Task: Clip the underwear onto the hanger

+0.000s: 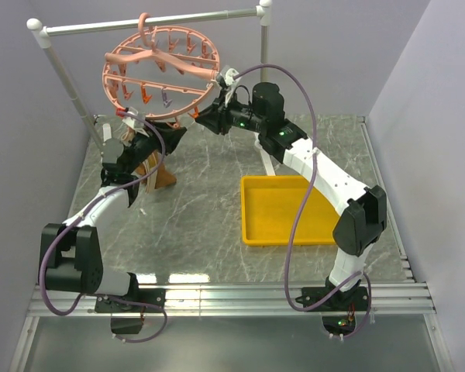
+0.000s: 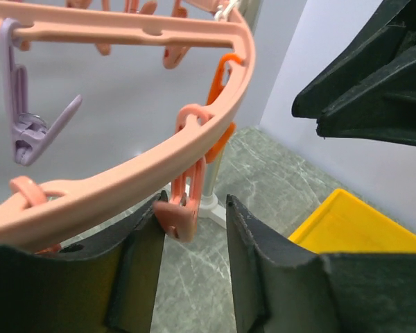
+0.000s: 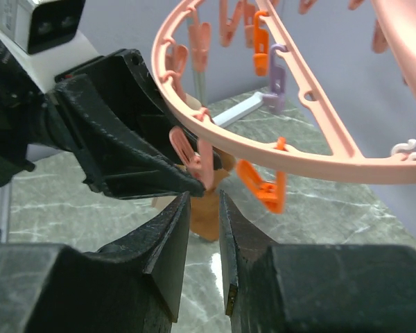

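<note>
Your underwear (image 1: 161,175) hangs as a narrow brown bundle just under the near rim of the hanger (image 1: 156,56), low over the worktop (image 1: 209,194). The left arm covers its top, so you cannot tell what holds it up. In the right wrist view the cloth (image 3: 206,216) shows straight below a pink clip (image 3: 194,161) on the rim.

The salmon-pink hanger is hooked on the white rail (image 1: 151,23) at the back and sits tilted, its near edge lower. Small clips dangle all round it, among them a purple clip (image 2: 28,125) and an orange clip (image 3: 263,187).

The worktop is a grey, marble-patterned sheet with pale veins, with slotted metal rails along its near and right edges. Plain pale walls close in the left, back and right sides. A yellow tray (image 1: 287,239) lies flat on the right half, well apart from the cloth.

Your left arm reaches up and forward from its base. The left gripper (image 1: 173,133) is raised to the hanger's near rim with its fingers spread, and the pink clip (image 2: 182,208) hangs between them against the left-hand finger.

Your right arm arches over the tray and bends back left, bringing the right gripper (image 1: 204,118) to the same part of the rim, facing the left one. Its fingers (image 3: 170,236) stand a narrow slit apart with nothing seen pinched, tips just below the pink clip and nearly touching the left gripper's finger.
</note>
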Available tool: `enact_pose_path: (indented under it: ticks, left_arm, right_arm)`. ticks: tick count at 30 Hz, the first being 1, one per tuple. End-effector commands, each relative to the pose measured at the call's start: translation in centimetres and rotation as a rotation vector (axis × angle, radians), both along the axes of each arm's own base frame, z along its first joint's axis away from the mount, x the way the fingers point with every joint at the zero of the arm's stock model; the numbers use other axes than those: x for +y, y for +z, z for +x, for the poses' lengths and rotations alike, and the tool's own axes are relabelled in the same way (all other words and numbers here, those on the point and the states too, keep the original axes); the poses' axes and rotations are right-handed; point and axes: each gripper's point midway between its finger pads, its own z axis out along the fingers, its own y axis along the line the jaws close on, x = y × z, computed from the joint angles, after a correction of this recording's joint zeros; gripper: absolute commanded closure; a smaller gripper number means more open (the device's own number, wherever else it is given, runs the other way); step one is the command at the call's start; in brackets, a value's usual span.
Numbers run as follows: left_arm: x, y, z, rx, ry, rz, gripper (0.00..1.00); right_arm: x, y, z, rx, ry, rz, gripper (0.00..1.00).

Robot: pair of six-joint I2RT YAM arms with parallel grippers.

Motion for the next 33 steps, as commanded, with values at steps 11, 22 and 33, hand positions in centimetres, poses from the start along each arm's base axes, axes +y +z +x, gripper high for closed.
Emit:
enact_pose_path:
  ticks: [11, 22, 33]
  left_arm:
    - [-0.6, 3.9, -2.1, -0.141, -0.037, 0.043, 0.79]
    - [-0.1, 4.2, -3.1, -0.128, 0.013, 0.117, 0.82]
    - [0.2, 4.3, -3.9, -0.072, 0.039, 0.146, 0.83]
  right_arm:
    - [1.0, 4.8, -4.1, 0.056, 0.078, 0.123, 0.7]
    - [3.4, 4.5, -3.5, 0.052, -0.021, 0.135, 0.72]
    - [4.6, 2.8, -2.6, 0.119, -0.075, 0.149, 0.72]
